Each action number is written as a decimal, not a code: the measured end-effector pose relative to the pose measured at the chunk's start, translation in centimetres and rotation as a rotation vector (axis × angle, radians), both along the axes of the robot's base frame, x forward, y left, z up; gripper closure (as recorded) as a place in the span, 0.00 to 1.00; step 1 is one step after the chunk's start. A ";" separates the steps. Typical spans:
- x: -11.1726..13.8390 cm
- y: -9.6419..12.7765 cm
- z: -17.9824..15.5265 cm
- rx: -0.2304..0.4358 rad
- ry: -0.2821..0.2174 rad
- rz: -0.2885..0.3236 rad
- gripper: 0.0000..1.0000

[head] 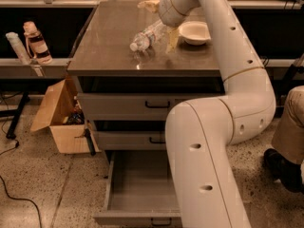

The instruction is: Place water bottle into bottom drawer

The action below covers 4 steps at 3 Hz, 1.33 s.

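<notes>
1 open hand (165, 34) near lying water bottle (146, 37)

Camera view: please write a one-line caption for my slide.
The open gripper hovers near the water bottle lying on the tabletop beside a white bowl; the bottom drawer stands open below.

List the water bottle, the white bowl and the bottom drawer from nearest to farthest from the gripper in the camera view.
From the gripper, over the tabletop:
1. water bottle, close by it, picture-left.
2. white bowl, close beside it on the tabletop.
3. bottom drawer, open, far below near the floor.
</notes>
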State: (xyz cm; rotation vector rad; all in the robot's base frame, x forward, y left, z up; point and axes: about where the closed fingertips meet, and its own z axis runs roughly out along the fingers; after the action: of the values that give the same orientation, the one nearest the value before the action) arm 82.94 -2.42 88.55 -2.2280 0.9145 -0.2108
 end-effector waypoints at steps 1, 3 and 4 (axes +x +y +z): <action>0.1 0.4 -0.3 0.006 0.001 0.010 0.00; -0.1 1.8 -0.9 -0.002 0.010 0.040 0.00; -1.9 2.6 -3.2 -0.050 0.124 0.054 0.00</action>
State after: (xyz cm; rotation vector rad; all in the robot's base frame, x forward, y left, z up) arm 81.03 0.16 85.38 -2.3305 0.9220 -0.0714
